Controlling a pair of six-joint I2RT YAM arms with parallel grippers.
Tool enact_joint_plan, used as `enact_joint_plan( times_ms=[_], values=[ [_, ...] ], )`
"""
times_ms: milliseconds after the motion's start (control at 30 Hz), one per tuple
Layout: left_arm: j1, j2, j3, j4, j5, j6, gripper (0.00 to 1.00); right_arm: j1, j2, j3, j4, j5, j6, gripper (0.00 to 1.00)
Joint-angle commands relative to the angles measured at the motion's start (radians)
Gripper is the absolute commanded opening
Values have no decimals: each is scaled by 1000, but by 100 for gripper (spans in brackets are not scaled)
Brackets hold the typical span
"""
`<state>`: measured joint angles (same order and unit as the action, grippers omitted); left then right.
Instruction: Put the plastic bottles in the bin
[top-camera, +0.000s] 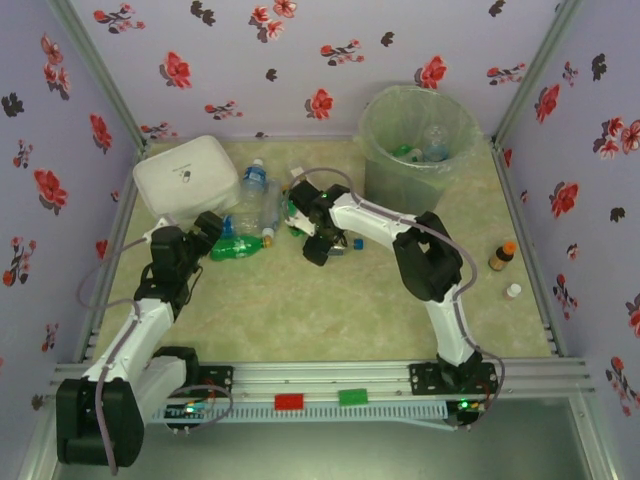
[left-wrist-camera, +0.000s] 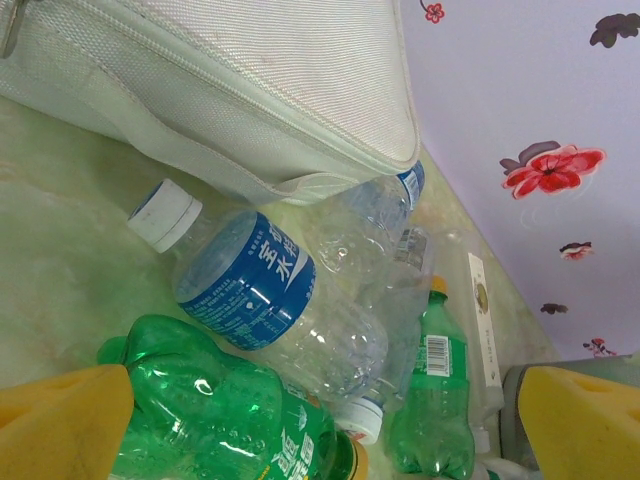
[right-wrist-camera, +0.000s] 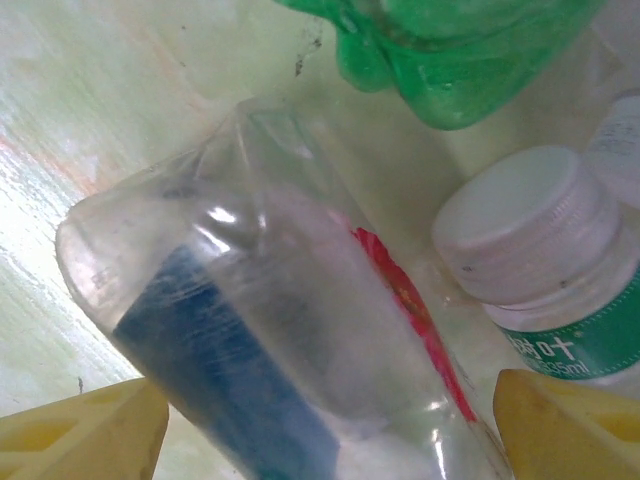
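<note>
Mostly the bottles (top-camera: 255, 215) lie in a loose heap on the table (top-camera: 330, 320), just beside the white box (top-camera: 185, 175). A few sit in the bin (top-camera: 418, 135) at the far right corner, and an amber bottle (top-camera: 502, 255) stands well apart near the right edge.

The right gripper (right-wrist-camera: 325, 390) is down at the heap's right side. Its yellow fingers (right-wrist-camera: 85, 430) are spread to either side of a clear bottle (right-wrist-camera: 270, 330) that lies on its side. One finger looks close against the wall and the other shows a gap, so nothing is pinched yet. The left gripper (left-wrist-camera: 325, 410) hangs over a green bottle (left-wrist-camera: 220, 420) with its fingers wide apart, holding nothing.

The bottles look empty, so they should be light. Their thin walls will likely buckle under a hard squeeze; the clear one shows creases. The glossy plastic may also slip. The safest hold is probably across the body at the label band, squeezed gently, or up near the stiffer shoulder under the cap. A white-capped bottle (right-wrist-camera: 540, 250) lies just beside the clear one and could be nudged as the fingers close.
</note>
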<state>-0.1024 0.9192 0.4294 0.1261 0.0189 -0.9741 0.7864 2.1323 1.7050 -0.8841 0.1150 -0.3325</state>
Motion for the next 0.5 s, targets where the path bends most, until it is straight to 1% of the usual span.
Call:
enact_joint_plan(
  times_ms=[0, 267, 400, 467],
  values=[
    [9, 6, -4, 7, 2, -10, 100, 6, 9, -18, 1, 13, -17, 85],
    [9, 7, 3, 6, 5, -14, 100, 16, 50, -18, 15, 26, -16, 85],
    [9, 6, 11, 1, 6, -13, 100, 18, 57, -4, 7, 39, -25, 79],
    [9, 6, 12, 1, 4, -12, 100, 19, 50, -1, 6, 41, -33, 74]
  ],
)
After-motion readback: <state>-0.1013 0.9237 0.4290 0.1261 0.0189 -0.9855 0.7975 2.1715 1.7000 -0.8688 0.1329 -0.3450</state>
